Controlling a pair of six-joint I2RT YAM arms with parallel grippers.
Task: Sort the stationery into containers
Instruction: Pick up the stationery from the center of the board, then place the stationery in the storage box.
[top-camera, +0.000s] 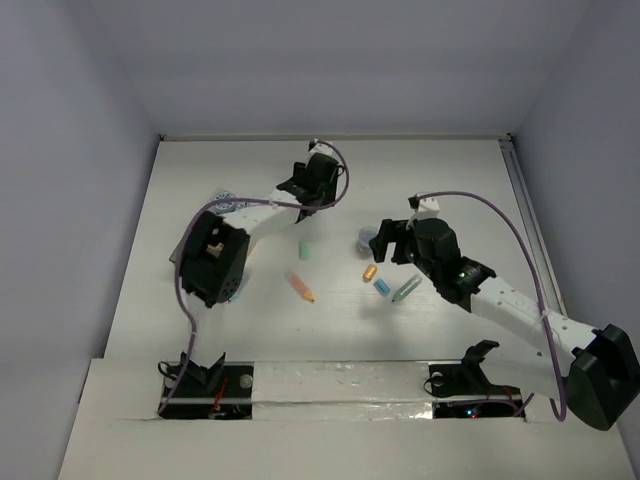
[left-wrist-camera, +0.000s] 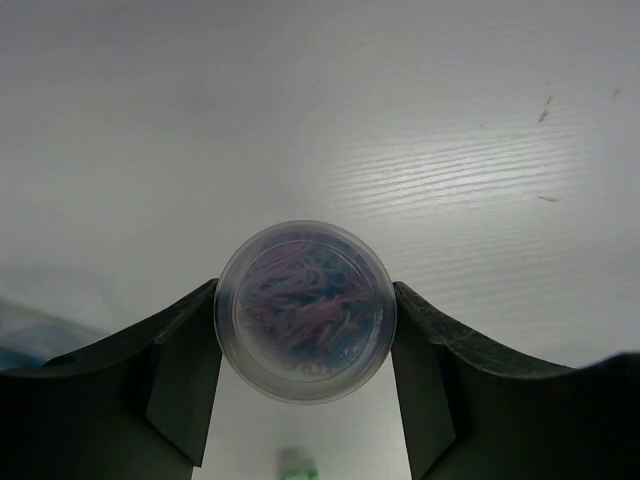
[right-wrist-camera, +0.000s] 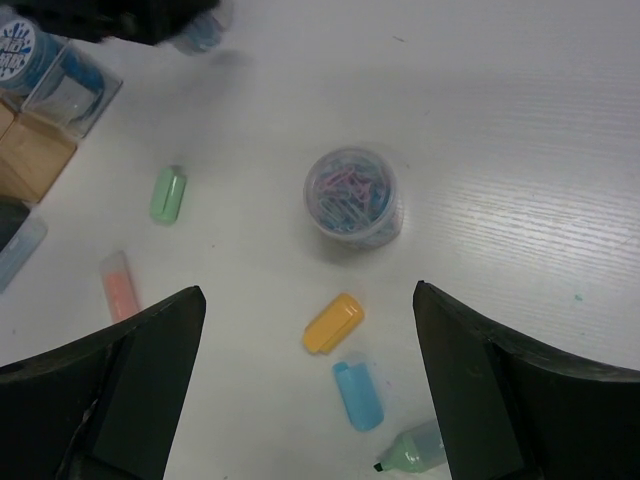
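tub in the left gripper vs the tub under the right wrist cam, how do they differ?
Held tub is pinched on both sides by the left gripper; table tub stands free and untouched ahead of the open right gripper. Held tub faces its camera flat-on; table tub stands upright with its side wall showing. Both are round and see-through, with pink and blue contents.
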